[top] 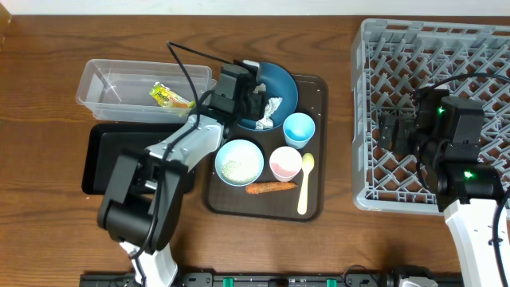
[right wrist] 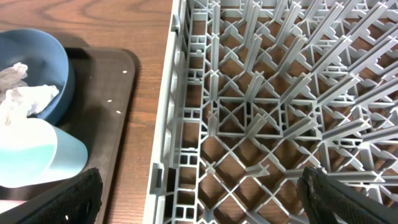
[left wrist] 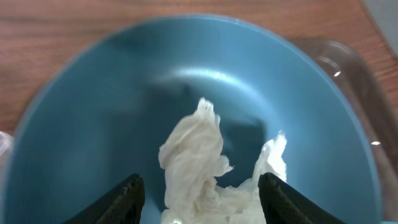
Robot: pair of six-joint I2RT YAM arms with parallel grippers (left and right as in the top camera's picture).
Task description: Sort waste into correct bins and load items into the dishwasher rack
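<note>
Between the left gripper (left wrist: 200,183) jaws, spread wide, lies crumpled tissue (left wrist: 189,149)

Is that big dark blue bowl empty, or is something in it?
Not empty. The large dark blue bowl holds crumpled white tissue, lying on its floor in the left wrist view.

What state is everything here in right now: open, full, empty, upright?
Left hand: open, straddling the tissue.
Right hand: open, over the rack.
Dark blue bowl: holds the crumpled tissue.
Small light blue bowl: upright, rice grains inside.
Light blue cup: upright, empty.
Pink cup: upright.
Pale yellow spoon: lying flat.
Clear tub: holds a wrapper.
Dishwasher rack: no dishes in view.
</note>
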